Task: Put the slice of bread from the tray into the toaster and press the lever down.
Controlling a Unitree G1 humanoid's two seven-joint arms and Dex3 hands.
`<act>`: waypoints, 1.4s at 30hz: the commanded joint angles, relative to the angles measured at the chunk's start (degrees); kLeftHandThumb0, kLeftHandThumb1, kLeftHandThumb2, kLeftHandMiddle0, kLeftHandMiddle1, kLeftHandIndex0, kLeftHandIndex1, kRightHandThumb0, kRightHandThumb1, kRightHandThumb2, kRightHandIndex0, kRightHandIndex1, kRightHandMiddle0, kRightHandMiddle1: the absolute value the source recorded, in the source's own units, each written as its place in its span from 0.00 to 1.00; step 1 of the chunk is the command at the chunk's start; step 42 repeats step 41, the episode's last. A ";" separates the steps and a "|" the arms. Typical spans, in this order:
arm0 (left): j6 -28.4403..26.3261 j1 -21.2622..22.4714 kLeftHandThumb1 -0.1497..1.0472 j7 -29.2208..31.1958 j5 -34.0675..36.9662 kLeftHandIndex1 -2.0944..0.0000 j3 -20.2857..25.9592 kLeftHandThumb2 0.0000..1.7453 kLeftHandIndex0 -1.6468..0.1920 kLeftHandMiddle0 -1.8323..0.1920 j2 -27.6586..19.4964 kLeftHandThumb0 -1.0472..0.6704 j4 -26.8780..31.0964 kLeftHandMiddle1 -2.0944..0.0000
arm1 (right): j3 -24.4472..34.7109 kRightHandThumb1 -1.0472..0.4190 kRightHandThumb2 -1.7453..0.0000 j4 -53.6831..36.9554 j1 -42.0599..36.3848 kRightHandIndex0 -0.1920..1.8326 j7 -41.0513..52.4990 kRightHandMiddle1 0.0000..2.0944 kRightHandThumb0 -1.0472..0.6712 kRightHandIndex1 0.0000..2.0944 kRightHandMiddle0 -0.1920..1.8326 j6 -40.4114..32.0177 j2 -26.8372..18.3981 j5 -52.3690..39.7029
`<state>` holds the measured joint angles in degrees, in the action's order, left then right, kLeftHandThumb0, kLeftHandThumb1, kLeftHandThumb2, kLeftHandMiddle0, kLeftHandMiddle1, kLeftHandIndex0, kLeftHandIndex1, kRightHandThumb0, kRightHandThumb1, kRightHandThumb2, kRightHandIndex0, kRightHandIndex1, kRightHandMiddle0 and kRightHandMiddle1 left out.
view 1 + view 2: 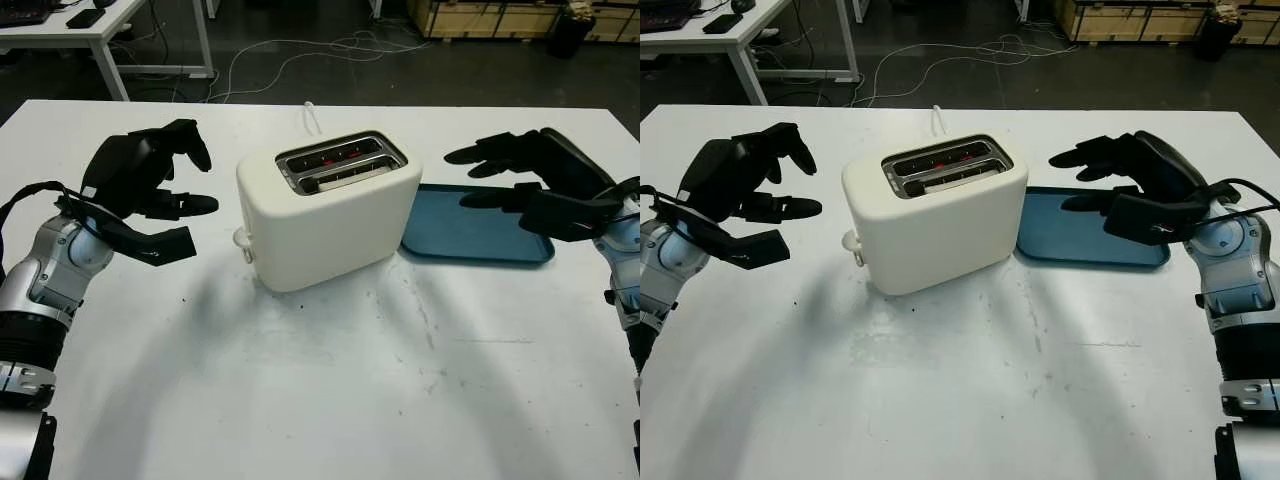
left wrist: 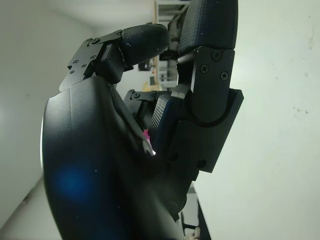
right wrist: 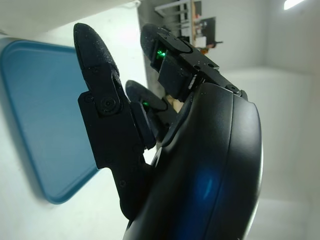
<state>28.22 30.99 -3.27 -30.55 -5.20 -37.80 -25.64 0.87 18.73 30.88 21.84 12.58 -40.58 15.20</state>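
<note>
Bench (image 1: 330, 400), white and scuffed, takes up most of the frame, and the cream toaster (image 1: 330, 225) stands at its centre. The toaster's long axis runs from lower left to upper right. Touching or just beside its right end lies the blue tray (image 1: 470, 235); what shows of the tray floor is bare.

At the left of the frame the left hand (image 1: 150, 195) hangs above the bench, open and holding nothing, near the toaster's left end. At the right the right hand (image 1: 530, 185) is also open and unladen, over the tray's far right part.

A pale strip sits in the nearer slot (image 1: 345, 176), probably the slice, though I cannot be sure. Red glows in the slot behind it. The small white lever (image 1: 243, 240) juts from the left end, low down, so it looks pressed already.

If it does need a push, the left hand is much the nearer. The lever lies to that hand's right and lower in the picture, with only open bench between. A thin white cable (image 1: 312, 115) trails away behind the toaster, out of the way.
</note>
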 commanded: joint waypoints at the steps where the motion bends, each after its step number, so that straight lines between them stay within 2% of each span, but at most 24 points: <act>1: -1.64 -0.57 0.89 1.40 -0.06 0.22 0.05 0.13 0.70 0.61 -0.66 0.05 2.10 0.17 | 0.62 0.11 0.99 -0.93 1.26 0.49 -0.94 0.01 0.19 0.14 0.49 -1.23 -0.91 0.48; 5: -4.15 -1.96 0.89 3.85 -0.38 0.22 0.45 0.12 0.68 0.59 -1.77 0.03 5.54 0.17 | 0.54 0.10 1.00 -1.25 2.31 0.49 -0.44 0.01 0.18 0.13 0.49 -3.23 -1.68 1.32; 12: -6.92 -2.21 0.89 5.22 -0.13 0.23 1.14 0.11 0.67 0.58 -3.15 0.02 6.97 0.17 | -0.24 0.11 1.00 -1.18 3.29 0.50 1.27 0.01 0.18 0.13 0.50 -3.57 -2.16 1.41; 23: -6.34 -1.68 0.89 4.99 -0.50 0.22 0.80 0.12 0.67 0.57 -3.86 0.02 6.60 0.17 | -1.21 0.11 1.00 -0.60 3.24 0.51 0.87 0.01 0.16 0.14 0.51 -2.70 -2.20 2.01; 32: -7.06 -0.76 0.89 6.04 -0.32 0.22 0.77 0.13 0.69 0.61 -3.95 0.01 7.31 0.17 | -1.19 0.10 1.00 -1.19 3.03 0.49 1.20 0.00 0.15 0.15 0.51 -3.95 -2.11 1.96; 42: -7.28 -1.99 0.89 6.28 -0.26 0.23 1.12 0.13 0.67 0.61 -3.61 0.01 9.55 0.17 | -0.43 0.10 1.00 -3.13 1.42 0.48 1.76 0.00 0.14 0.17 0.51 -4.74 -2.38 1.28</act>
